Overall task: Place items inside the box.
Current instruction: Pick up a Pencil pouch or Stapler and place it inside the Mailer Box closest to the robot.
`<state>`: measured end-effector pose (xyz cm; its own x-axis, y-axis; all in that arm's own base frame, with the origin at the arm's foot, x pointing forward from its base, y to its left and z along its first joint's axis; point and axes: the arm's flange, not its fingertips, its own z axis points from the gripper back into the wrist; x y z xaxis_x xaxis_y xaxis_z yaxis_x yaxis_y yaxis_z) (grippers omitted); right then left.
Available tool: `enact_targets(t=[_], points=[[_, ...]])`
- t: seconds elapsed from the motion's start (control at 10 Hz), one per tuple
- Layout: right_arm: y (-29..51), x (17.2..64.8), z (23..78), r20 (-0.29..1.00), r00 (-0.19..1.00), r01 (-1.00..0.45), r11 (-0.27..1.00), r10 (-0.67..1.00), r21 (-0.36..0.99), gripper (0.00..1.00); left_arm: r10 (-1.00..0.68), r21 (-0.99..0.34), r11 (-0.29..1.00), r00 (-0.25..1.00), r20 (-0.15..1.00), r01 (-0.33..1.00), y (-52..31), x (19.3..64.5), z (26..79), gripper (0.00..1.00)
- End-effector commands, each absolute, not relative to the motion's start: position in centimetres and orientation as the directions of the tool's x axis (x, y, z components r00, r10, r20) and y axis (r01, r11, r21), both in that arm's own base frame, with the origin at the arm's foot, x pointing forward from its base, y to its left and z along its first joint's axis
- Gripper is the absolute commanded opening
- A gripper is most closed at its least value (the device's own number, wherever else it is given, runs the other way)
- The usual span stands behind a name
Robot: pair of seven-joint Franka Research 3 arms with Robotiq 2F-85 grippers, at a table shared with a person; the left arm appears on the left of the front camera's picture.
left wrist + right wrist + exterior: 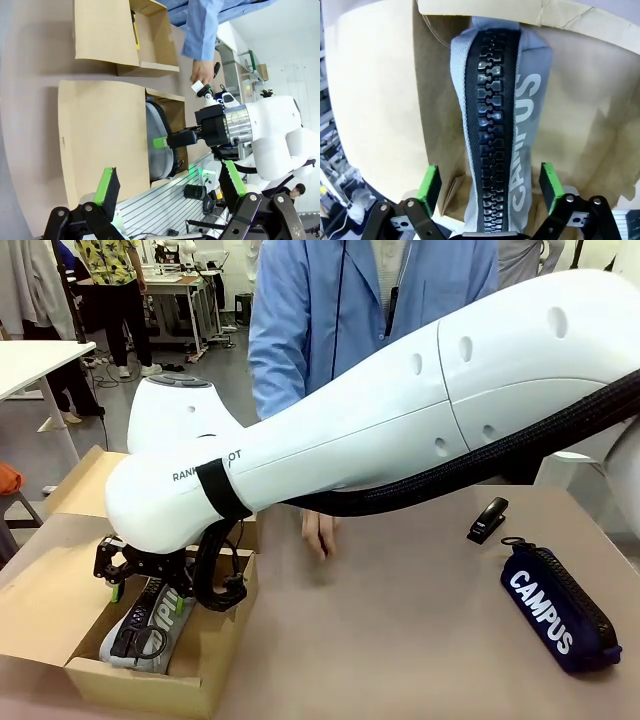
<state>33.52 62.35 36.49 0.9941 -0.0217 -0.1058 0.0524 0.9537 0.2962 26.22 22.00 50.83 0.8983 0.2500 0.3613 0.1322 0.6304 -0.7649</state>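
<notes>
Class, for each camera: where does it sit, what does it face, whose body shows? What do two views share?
Front: between the arms, facing the person across the table; right arm reaches the box.
Left wrist: facing the box; left gripper open.
Right wrist: over the grey pencil case; right gripper open.
Shared: that case.

Your right arm (400, 430) stretches across, right gripper (490, 182) angled down, fingers (431, 182) spread; your left gripper (170, 181) hangs likewise parted.

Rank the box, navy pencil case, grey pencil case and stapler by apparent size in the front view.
1. box
2. navy pencil case; the grey pencil case looks alike but lies partly hidden under the right gripper, so unranked
3. stapler, clearly smallest
</notes>
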Motion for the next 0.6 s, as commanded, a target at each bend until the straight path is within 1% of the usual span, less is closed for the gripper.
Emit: enact_targets(t=[0.0, 0.3, 0.5], points=[[62.2, 33.3, 36.6, -0.121, 0.993, 0.037, 0.951, 0.001, 0.306, 1.00, 0.244, -0.766, 0.624, 0.892, 0.381, 0.156, 21.9, 26.1, 50.9, 1.00], [62.2, 33.1, 36.8, -0.115, 0.993, 0.028, 0.950, 0.008, 0.312, 1.00, 0.244, -0.766, 0.624, 0.892, 0.381, 0.156, 21.9, 26.1, 50.9, 1.00], [61.8, 31.9, 38.1, -0.109, 0.992, -0.025, 0.952, 0.061, 0.305, 1.00, 0.244, -0.766, 0.624, 0.892, 0.381, 0.156, 21.9, 26.1, 50.9, 1.00]])
